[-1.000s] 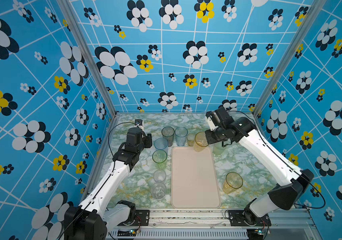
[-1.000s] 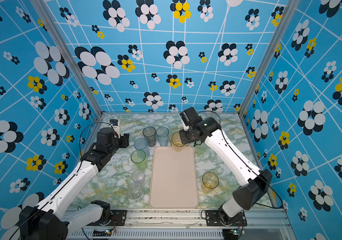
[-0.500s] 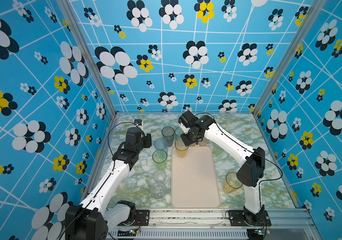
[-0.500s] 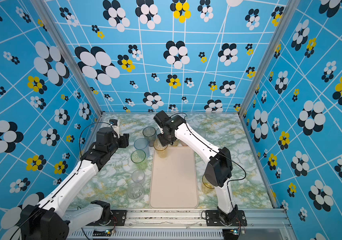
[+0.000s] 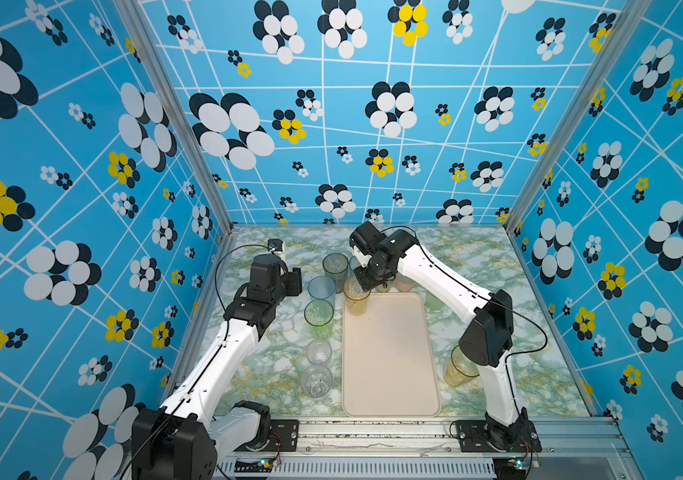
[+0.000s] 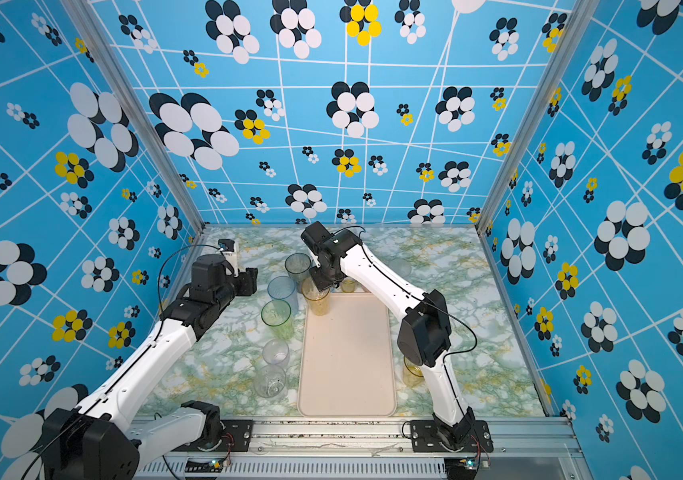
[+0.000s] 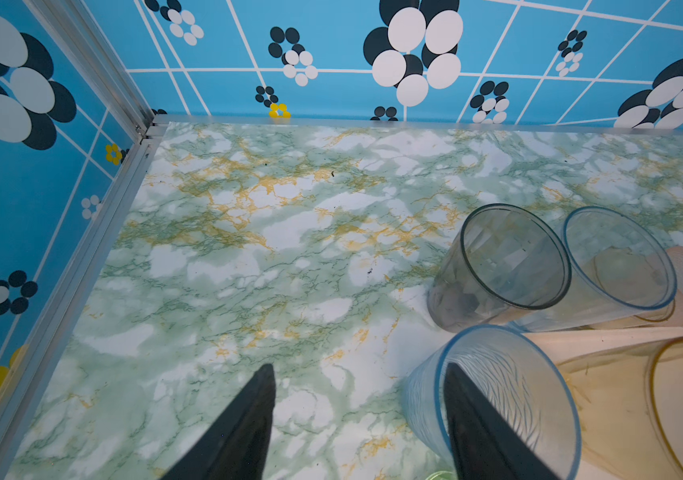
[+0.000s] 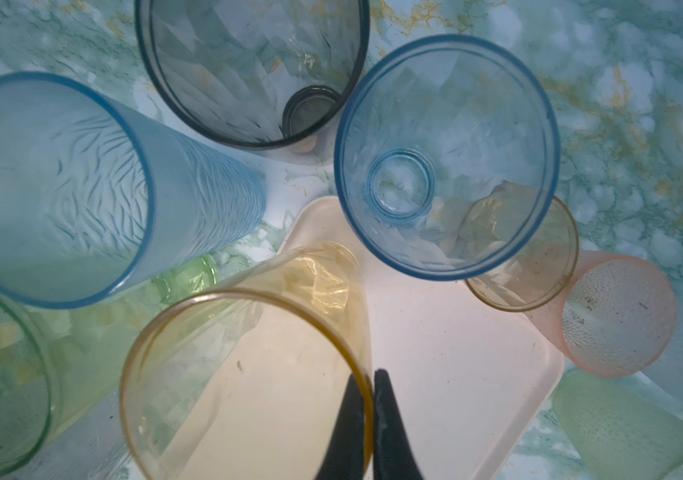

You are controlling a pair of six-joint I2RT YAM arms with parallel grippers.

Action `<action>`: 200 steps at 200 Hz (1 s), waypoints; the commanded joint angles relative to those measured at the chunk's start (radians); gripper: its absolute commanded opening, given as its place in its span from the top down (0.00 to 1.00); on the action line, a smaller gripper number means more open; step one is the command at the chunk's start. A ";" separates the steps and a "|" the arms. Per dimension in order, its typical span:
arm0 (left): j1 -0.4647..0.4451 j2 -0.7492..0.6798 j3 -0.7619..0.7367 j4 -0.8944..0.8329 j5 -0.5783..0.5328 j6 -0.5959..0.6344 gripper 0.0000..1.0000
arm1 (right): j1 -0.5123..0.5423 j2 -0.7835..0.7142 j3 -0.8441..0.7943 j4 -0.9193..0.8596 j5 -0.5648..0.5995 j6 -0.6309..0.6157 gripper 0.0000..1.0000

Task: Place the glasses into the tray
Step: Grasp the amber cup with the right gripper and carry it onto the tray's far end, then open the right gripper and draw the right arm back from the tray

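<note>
The tray (image 5: 389, 357) is seen as a smooth, matt, plastic-looking surface, and the tabletop (image 7: 248, 257) under it is covered in a glossy marble-patterned film edged by brushed metal rails (image 7: 76, 286). The glasses (image 5: 318, 316) are shown as translucent and plastic-looking. Glossy walls are found on the amber tumbler (image 8: 248, 374) at the tray's corner, cut facets on the smoky grey tumbler (image 8: 252, 70) and the clear blue tumbler (image 8: 448, 153) just beyond that corner, a frosted finish with wavy ridges on the pale blue tumbler (image 8: 61, 187) beside it, and a fine pebbled texture on the pink tumbler (image 8: 618, 316) past the tray's end.
</note>
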 commanded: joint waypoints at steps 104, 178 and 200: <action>0.021 0.012 0.021 -0.041 0.031 0.009 0.34 | -0.002 0.067 0.048 -0.010 -0.032 0.004 0.98; 0.021 0.012 0.024 -0.047 0.031 0.012 0.34 | -0.006 0.053 0.036 -0.002 -0.032 0.008 0.92; 0.021 0.012 0.024 -0.046 0.028 0.012 0.34 | -0.005 0.050 0.023 0.003 -0.027 0.007 0.85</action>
